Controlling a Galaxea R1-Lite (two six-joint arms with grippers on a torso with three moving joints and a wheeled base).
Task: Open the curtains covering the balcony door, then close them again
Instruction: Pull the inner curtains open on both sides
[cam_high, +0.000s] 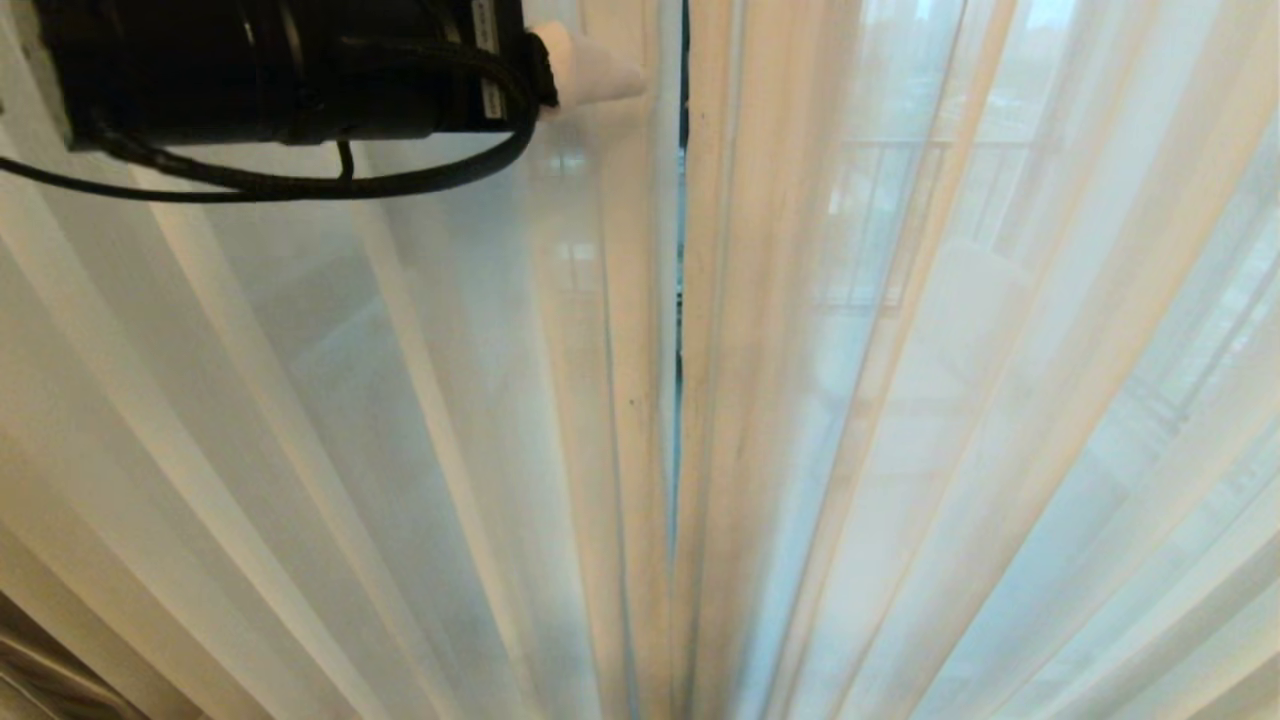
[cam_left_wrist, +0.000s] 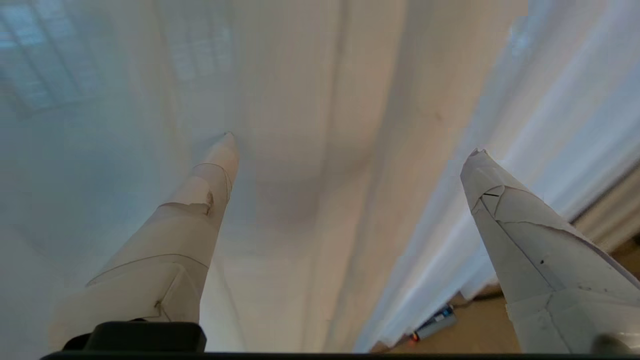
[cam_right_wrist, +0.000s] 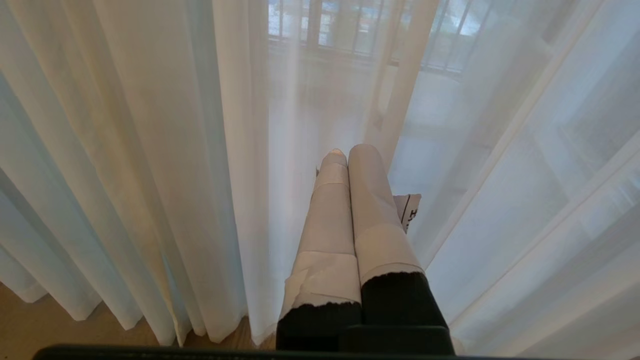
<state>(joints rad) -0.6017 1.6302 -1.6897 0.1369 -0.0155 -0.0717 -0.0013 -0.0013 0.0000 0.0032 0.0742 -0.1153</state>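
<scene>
At upper left, the left tool (cam_high: 600, 65) gapes wide before the curtains (cam_high: 850, 400), drawn across nearly shut. Soft, light, slippery sheer; best pinched at the middle edge (cam_high: 690, 300). The right tool (cam_right_wrist: 347, 160) is clamped empty.

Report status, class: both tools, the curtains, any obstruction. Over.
Left tool open at thin white sheer curtains, gripping nothing. Right tool shut, empty, low beside sheer. Curtains drawn, narrow dark gap at centre. No obstruction seen.
</scene>
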